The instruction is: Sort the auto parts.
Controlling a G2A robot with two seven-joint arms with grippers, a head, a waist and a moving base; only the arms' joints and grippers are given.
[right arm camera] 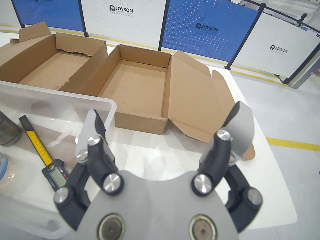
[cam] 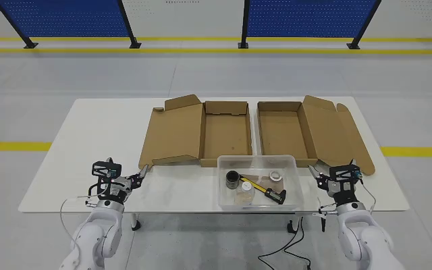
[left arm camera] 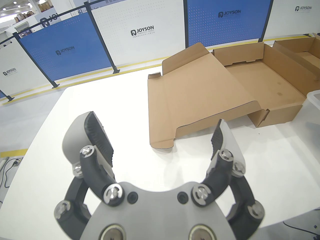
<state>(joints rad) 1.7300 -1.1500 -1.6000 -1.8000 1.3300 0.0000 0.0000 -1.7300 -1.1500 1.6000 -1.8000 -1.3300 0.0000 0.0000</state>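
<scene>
A clear plastic bin at the table's front middle holds several parts: a dark metal cylinder, a yellow and black digital caliper, a small round part and a clear packet. The caliper and the cylinder lie in that bin. Behind it stand two open cardboard boxes, the left box and the right box. My left gripper is open over the table, left of the bin. My right gripper is open, right of the bin. Both hold nothing.
The boxes' lids lie folded outwards, the left lid towards the left gripper and the right lid towards the right gripper. Bare white tabletop spreads at the left. The table's front edge runs close under both grippers.
</scene>
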